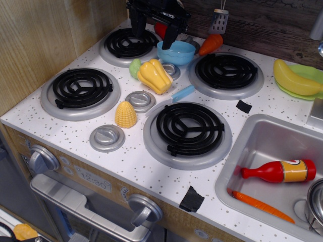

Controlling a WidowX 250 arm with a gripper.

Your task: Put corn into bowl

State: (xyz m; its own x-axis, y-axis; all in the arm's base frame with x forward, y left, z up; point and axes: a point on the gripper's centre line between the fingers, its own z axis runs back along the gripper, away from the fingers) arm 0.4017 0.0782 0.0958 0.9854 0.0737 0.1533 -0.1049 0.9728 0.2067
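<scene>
Observation.image gives us the gripper [153, 34] raised over the bowl's left side, its two dark fingers spread apart and holding nothing. We find the corn [125, 114] upright on the speckled stovetop [126, 166], well in front of the bowl and apart from it. Between bowl and corn lies the yellow pepper [154, 75].
</scene>
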